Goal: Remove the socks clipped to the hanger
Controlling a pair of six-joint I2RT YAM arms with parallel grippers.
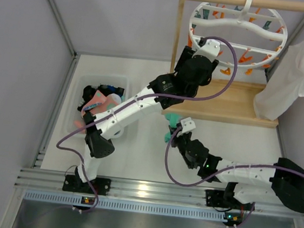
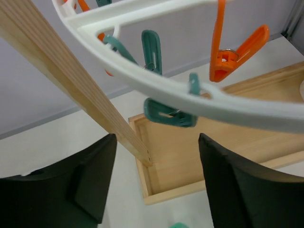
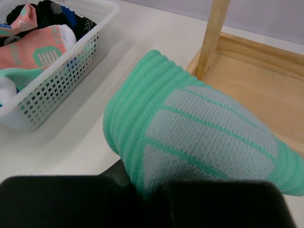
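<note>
My left tool (image 1: 211, 44) is raised to the white plastic round drying hanger (image 1: 235, 46), which hangs by its hook from the wooden rail (image 1: 294, 5). Its black fingers (image 2: 90, 175) are spread apart with nothing between them, just below the hanger's rim (image 2: 247, 110). A teal clip (image 2: 168, 114) and an orange clip (image 2: 232, 57) dangle there, beside the slanting wooden post (image 2: 71, 80).

My right tool (image 1: 170, 129) is low over the desk (image 1: 143, 146), clamped on a mint-green ribbed sock with pale grey panels (image 3: 190, 128). To its left stands the white perforated plastic basket (image 3: 80, 61), holding pink-salmon and black socks (image 3: 38, 52). The wooden tray base (image 1: 234, 106) lies beyond.
</note>
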